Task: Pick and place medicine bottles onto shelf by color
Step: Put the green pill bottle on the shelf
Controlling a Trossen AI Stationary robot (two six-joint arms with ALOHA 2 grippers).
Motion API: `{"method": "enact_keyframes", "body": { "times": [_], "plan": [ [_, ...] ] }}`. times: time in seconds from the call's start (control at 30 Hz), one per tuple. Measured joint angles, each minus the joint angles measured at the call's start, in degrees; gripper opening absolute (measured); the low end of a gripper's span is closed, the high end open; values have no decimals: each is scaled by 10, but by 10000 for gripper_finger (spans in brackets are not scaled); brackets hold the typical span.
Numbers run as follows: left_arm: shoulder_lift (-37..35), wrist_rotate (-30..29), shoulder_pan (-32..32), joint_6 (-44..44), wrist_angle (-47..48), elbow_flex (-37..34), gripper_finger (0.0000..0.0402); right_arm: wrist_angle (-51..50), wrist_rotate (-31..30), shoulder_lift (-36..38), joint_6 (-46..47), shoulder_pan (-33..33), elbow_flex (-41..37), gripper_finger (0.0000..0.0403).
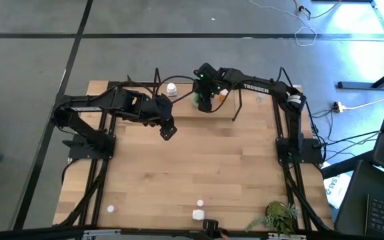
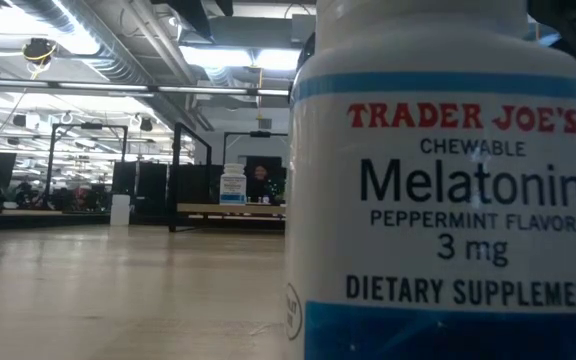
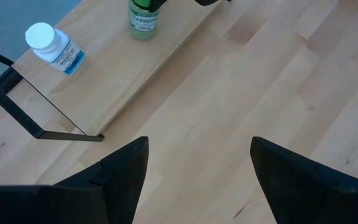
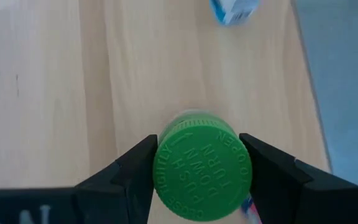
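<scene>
In the high view you see the right gripper [image 1: 206, 100] at upper centre of the frame, over the shelf [image 1: 252, 107] along the tabletop's [image 1: 192, 167] far edge. A white-capped bottle [image 1: 171, 89] stands on the shelf just left of it, and something orange [image 1: 223, 95] shows just to its right. Your left gripper [image 1: 167, 131] hangs over bare wood left of centre, below the shelf's front edge. Near the bottom edge, three small white bottles [image 1: 198, 214] sit well apart from the shelf, with a leafy plant [image 1: 280, 216] at lower right.

In the low view a white melatonin bottle [image 2: 448, 200] fills the right half of the frame, standing on the tabletop. Far behind it, at centre, a small white bottle with a blue label [image 2: 232, 185] stands on the shelf board.

In the left wrist view your left gripper's fingers [image 3: 126, 165] stand wide apart with nothing between them, only bare tabletop. At upper left the white-capped bottle [image 3: 53, 48] stands on the shelf board; at top centre is the green bottle [image 3: 144, 18].

In the right wrist view your right gripper [image 4: 196, 171] is closed on the green bottle's cap [image 4: 201, 171], one finger pressing each side, low in the frame over the shelf board.
</scene>
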State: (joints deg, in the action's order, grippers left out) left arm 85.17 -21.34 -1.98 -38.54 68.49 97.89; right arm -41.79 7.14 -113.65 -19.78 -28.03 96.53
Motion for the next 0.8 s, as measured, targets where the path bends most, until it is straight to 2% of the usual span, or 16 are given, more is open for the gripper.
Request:
{"method": "enact_keyframes", "body": {
  "times": [0.17, 0.37, 0.53, 0.8],
  "plan": [
    [0, 0, 0, 0, 0, 0, 276, -61, 0, 2, 1, 0, 13, 211],
    [0, 0, 0, 0, 0, 0, 276, -171, -4, 2, 2, 2, 83, 211],
    [0, 0, 0, 0, 0, 0, 276, -256, -61, 2, 9, 2, 123, 211],
    [0, -1, 0, 0, 0, 0, 276, -297, -60, 2, 12, 2, 83, 211]
  ]
}}
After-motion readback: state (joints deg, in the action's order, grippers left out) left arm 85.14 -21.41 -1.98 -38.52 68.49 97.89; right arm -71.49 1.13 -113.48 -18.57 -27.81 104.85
